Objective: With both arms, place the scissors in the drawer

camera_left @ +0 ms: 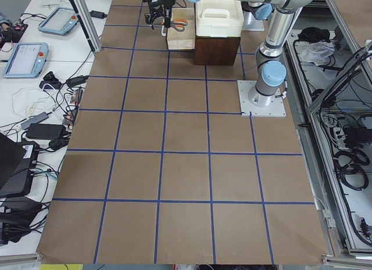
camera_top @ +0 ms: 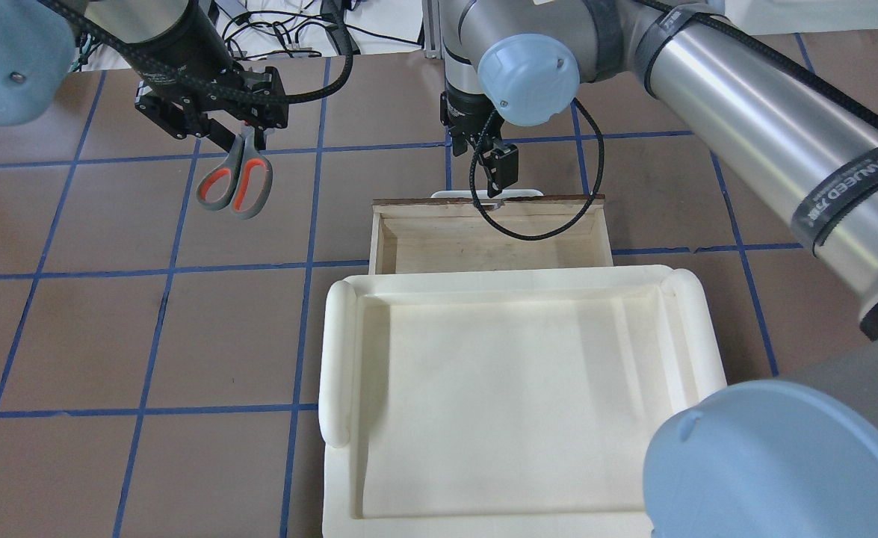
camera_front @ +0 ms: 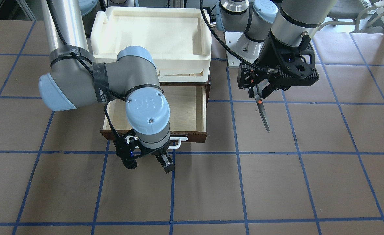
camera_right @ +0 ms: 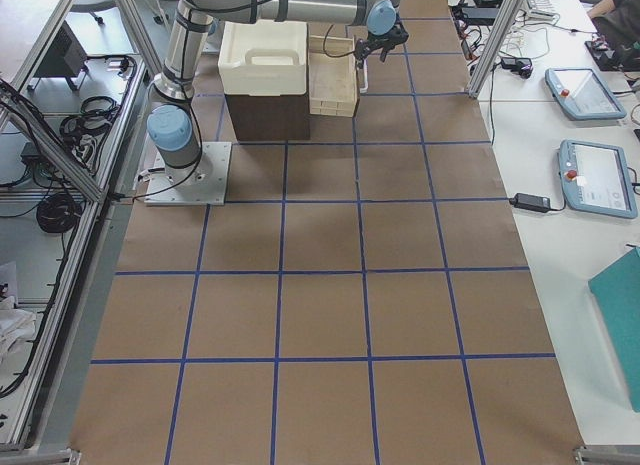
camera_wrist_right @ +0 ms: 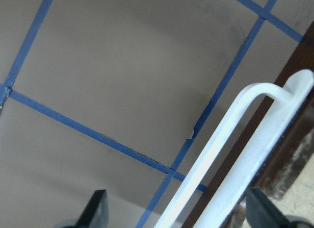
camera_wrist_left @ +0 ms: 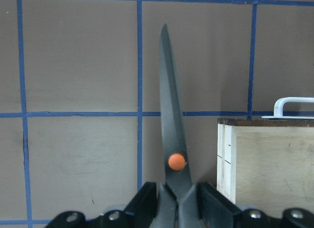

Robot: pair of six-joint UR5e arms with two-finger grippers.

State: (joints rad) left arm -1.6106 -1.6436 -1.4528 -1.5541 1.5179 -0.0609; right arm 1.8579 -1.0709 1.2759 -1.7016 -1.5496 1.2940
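I am holding the scissors in my left gripper, the jaws clamping them just behind the orange pivot dot. The blades are pointing away from my base and the loop handles toward it. They are hanging above the table, off to the side of the drawer, which is sitting pulled out beneath the white foam tray. My right gripper is hovering at the drawer's white handle, fingers spread and gripping nothing.

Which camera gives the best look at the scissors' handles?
The overhead exterior view: the scissors are held in the left pincer, both orange-lined loops plain. The front and left wrist views show only blades and pivot; exterior left shows them tiny.
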